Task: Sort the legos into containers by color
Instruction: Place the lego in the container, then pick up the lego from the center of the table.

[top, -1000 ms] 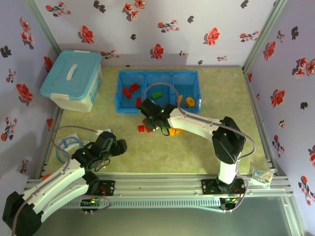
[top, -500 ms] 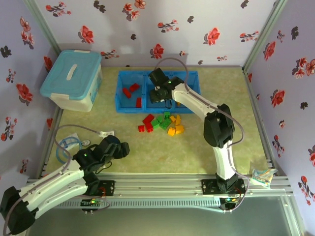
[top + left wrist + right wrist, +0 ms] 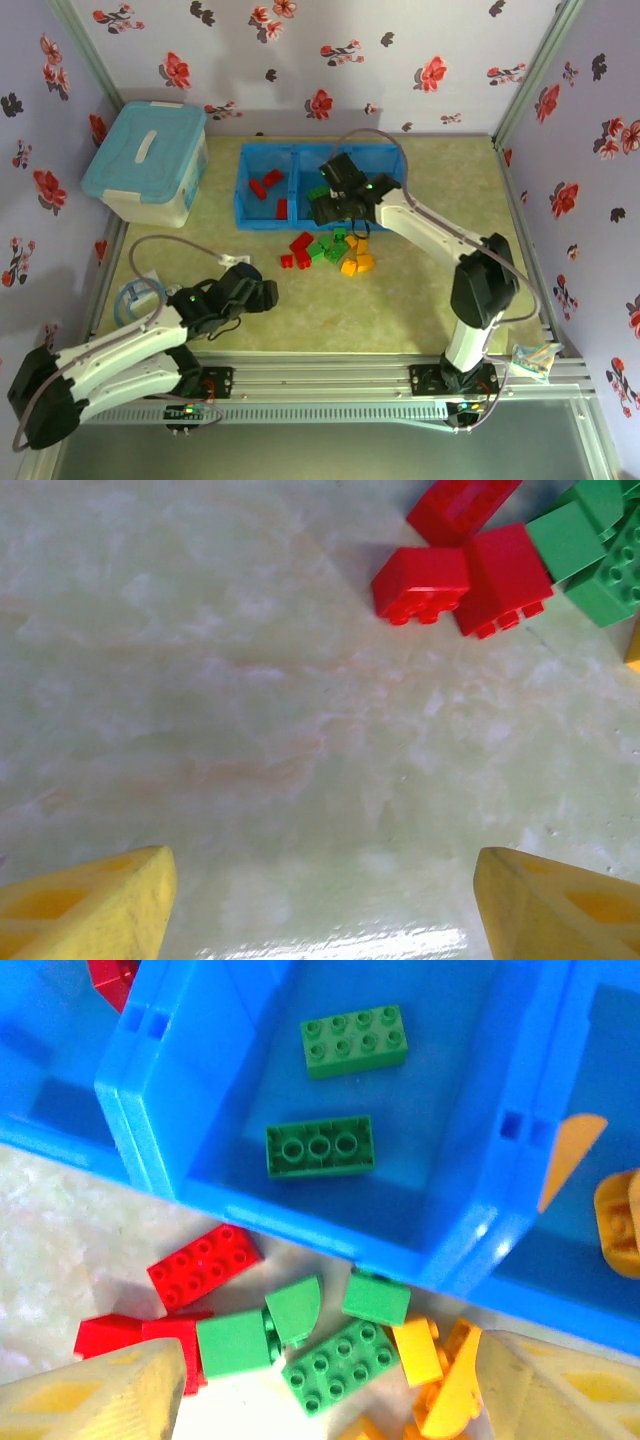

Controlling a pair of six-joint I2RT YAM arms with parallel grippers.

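1. Top external: fixed, high, behind the arm bases, angled down and forward. Far out, so it takes in the whole table point(image 3: 400, 300), blue tray point(image 3: 255, 222), both arms and the walls.
2. Left wrist: low over bare tabletop, looking down and ahead, very close. Left gripper point(image 3: 320, 910) tips sit in the bottom corners, loose legos point(image 3: 470, 570) top right.
3. Right wrist: close, near straight down over the blue tray point(image 3: 300, 1215) at its near wall. Right gripper point(image 3: 320, 1390) tips sit in the bottom corners.
4. Overlap: both wrist views catch the red-green end of the loose legos point(image 3: 230, 1310); top external covers both patches.
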